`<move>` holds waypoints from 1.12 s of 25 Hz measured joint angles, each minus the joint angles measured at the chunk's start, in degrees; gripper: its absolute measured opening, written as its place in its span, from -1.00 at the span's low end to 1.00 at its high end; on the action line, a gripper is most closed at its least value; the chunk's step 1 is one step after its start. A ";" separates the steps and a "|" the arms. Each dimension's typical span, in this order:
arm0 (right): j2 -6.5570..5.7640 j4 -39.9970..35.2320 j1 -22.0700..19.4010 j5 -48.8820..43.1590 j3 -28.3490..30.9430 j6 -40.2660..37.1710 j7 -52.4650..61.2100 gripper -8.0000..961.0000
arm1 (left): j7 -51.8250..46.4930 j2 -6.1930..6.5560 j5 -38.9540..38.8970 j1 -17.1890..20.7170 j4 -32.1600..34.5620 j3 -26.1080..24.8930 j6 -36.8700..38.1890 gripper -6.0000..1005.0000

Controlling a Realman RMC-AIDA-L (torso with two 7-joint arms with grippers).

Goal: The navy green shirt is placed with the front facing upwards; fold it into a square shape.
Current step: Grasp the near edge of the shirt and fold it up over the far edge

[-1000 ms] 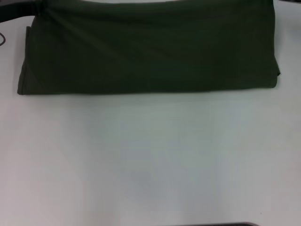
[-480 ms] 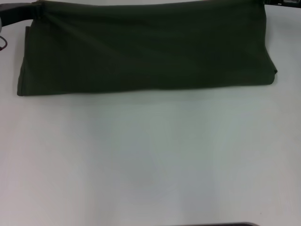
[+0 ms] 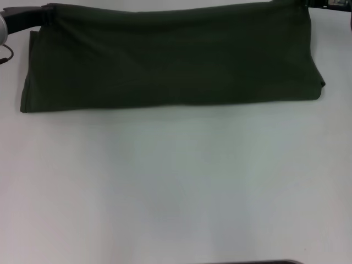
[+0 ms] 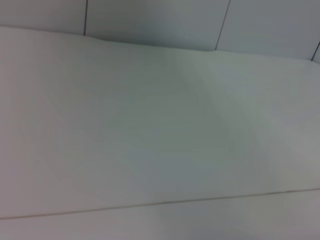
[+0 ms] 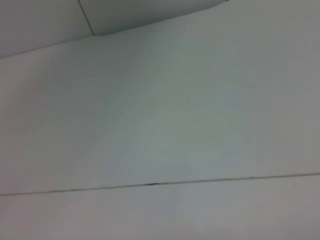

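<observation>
Left tool [image 3: 47, 14] sits at the far left corner of the shirt [image 3: 170, 60] in the head view, a dark arm end meeting the raised far edge of the cloth. Right tool [image 3: 308, 4] sits at the far right corner, mostly cut off by the top of the view. Both tools are clamped on the cloth: the far edge is held up at both corners, though both wrist views show only bare pale surface and wall panels.

Shirt position: far half of the worktop [image 3: 176, 192], lying as a long folded band. Its long axis runs left to right, across the robot's front. The near edge lies flat on the worktop as a straight fold line; the far edge appears lifted between the two tools, sagging slightly at mid-span. No lettering shows; only plain green cloth faces up.

Governing relation: the cloth extends from both tools toward the robot, and, in my judgement, the coming move lets go of the far edge where it is. Each arm is nearest its own corner; neither is favoured.

Count: one shirt, two tools, one worktop. A dark cable [image 3: 4, 50] shows at the left margin.
</observation>
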 joint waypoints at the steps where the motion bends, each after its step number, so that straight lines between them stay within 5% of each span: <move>1: 0.17 0.00 0.00 0.00 -0.11 0.30 -0.02 -0.88 | 0.00 -0.03 0.00 -0.01 0.00 0.00 -0.07 -0.91; 8: 1.19 0.00 0.00 0.00 -0.77 2.56 -0.59 -0.88 | 0.09 -0.34 0.00 -0.05 0.00 0.00 -1.29 -0.91; 28: 1.19 -0.04 -0.46 0.10 -0.35 4.04 -0.09 -0.88 | 0.62 -0.37 0.00 -0.08 0.00 0.84 -1.35 -0.91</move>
